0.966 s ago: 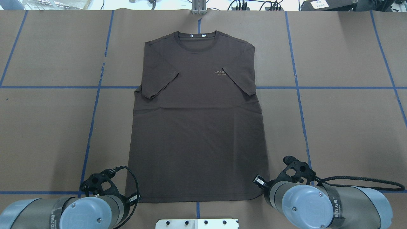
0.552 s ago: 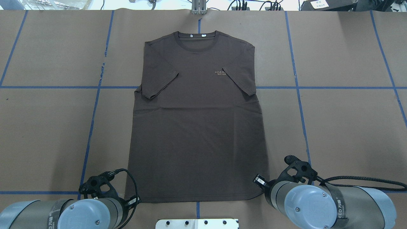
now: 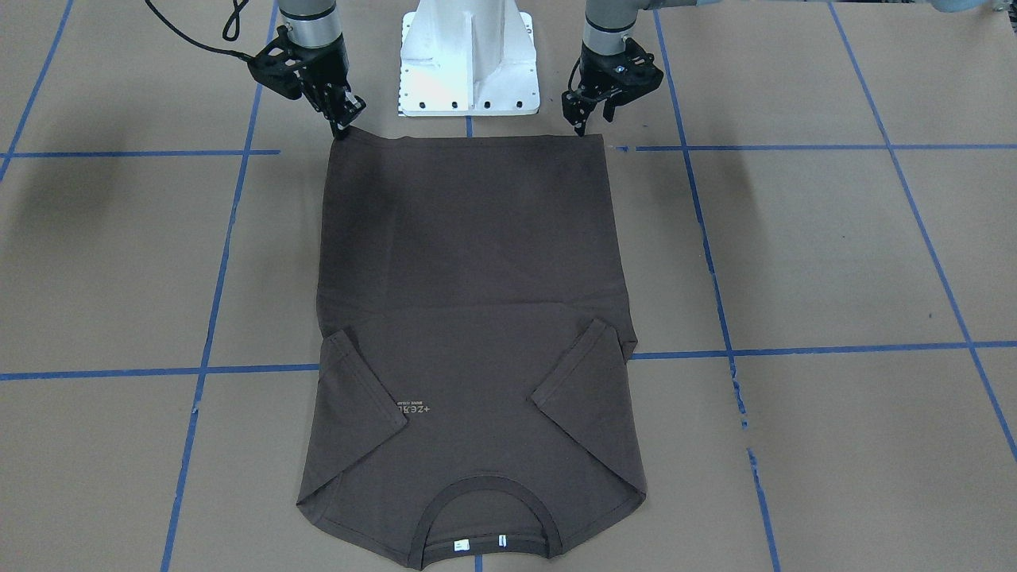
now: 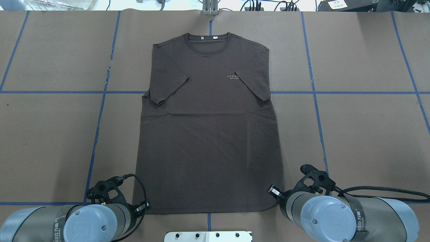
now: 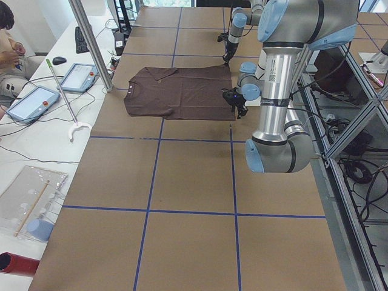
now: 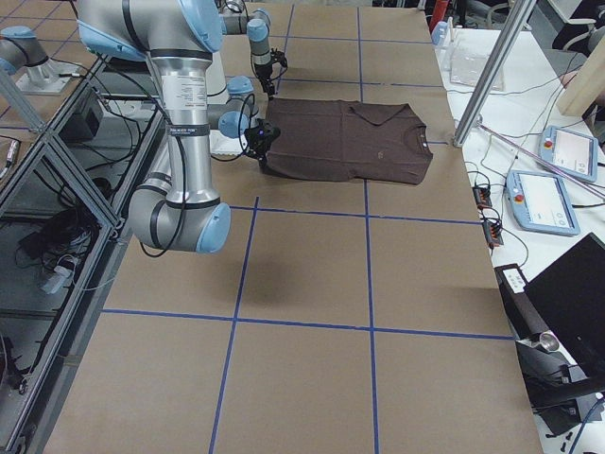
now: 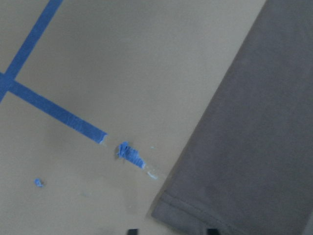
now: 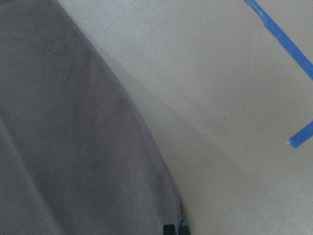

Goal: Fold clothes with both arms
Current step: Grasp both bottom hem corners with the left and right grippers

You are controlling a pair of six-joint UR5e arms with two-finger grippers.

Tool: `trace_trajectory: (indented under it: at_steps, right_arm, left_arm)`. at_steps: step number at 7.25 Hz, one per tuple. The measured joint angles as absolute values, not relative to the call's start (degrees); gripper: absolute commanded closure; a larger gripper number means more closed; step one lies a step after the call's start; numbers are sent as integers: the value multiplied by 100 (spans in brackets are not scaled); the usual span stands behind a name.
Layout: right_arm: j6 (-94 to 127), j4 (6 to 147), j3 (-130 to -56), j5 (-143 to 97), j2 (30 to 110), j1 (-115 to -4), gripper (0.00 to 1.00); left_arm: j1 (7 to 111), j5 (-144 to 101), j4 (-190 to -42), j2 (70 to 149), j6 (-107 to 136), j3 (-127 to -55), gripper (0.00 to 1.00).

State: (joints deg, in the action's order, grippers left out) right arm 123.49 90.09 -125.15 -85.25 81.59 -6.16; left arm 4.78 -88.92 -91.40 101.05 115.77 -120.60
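Black fingers of the left gripper (image 3: 589,124) stand apart, straddling one hem corner of the T-shirt (image 4: 208,134) without pinching it. The left wrist view shows two dark fingertips (image 7: 210,231) spread wide, the stitched corner between them. The right gripper (image 3: 343,127) points down at the T-shirt's other hem corner. Its tips look drawn close together, but whether they pinch the cloth cannot be told.

There are two grippers, on two grey arms with pale blue caps: the left arm (image 4: 84,223) and the right arm (image 4: 336,215). There is one dark brown T-shirt, lying flat and face up. Its two short sleeves are folded in over the chest, and its collar is at the end away from the grippers.

The overhead view hides both sets of fingertips behind the wrists, yet shows the pale chest logo (image 4: 232,77) upright and two white neck labels (image 4: 208,37). The front-facing view shows the fingertips plainly, and a white pedestal base (image 3: 469,63) just beyond the T-shirt's hem. The left wrist view shows a torn scrap of blue tape (image 7: 129,152) beside the hem corner.
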Motion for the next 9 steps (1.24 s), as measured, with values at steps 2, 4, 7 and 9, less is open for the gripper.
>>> trace_trajectory:
  at_steps: [2,4,7,9]
  right_arm:
    - [12349,9009,-12511,-8525,8157,-610,100]
    - [12349,9009,-12505,-8525,8151,-602,100]
    - [12349,9009,-12506,-8524,8148,-592,100]
    - [12352,9009,-12507,-8512,8149,-576,100]
  left_arm:
    - [532,-8900,-9267,10113,11396,-11964,32]
    - [562,-8911,-9348,10112,11278,-11834,36]
    - [571,-8957,-9510,10123,11257,-11668,100]
    - [570,-8981,-9515,10149,11223,-11700,100]
